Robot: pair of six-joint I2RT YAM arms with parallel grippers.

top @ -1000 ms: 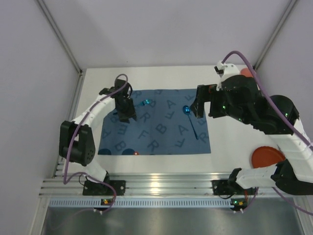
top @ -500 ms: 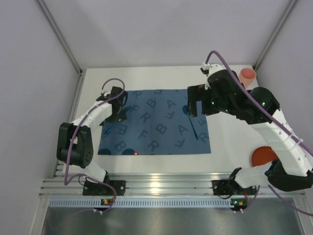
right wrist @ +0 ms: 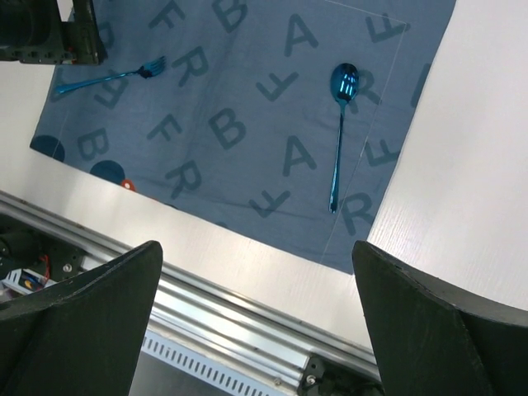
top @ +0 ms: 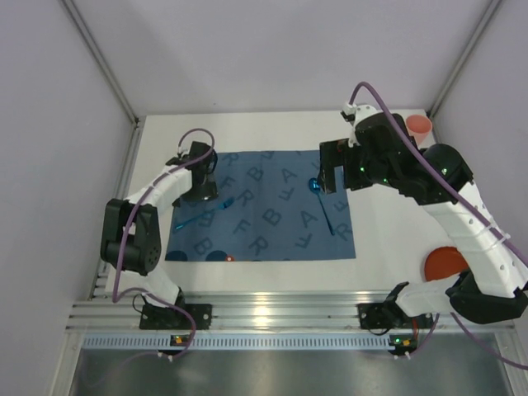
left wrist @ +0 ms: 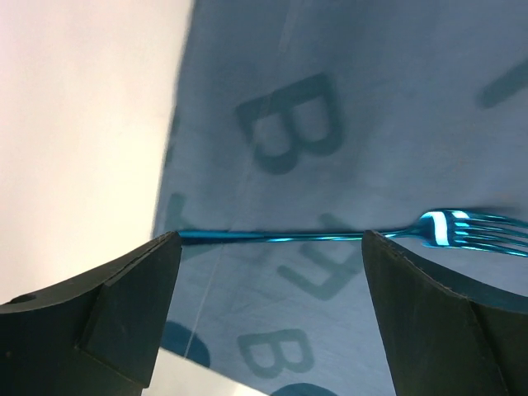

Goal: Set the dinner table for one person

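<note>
The white dinner table (top: 388, 239) carries a dark blue letter-printed placemat (top: 264, 206). A shiny blue fork (top: 194, 219) lies free near the mat's left edge, and a blue spoon (top: 322, 202) lies near its right edge. My left gripper (top: 200, 188) hovers open just behind the fork. In the left wrist view the fork (left wrist: 330, 236) lies crosswise beyond the wide-apart fingers (left wrist: 107, 313), untouched. My right gripper (top: 330, 169) hangs open and empty high over the mat's right side. In the right wrist view the spoon (right wrist: 340, 132) and the fork (right wrist: 111, 76) lie far below it.
A pink cup (top: 419, 125) stands at the back right corner. An orange-red plate (top: 450, 262) lies at the right edge beside the right arm. The aluminium rail (top: 264, 313) runs along the near edge, and grey walls close in both sides.
My left gripper carried the fork from mid-mat to the mat's left edge, then opened and left it lying there. The right arm shifted slightly left and down, uncovering more of the pink cup.
</note>
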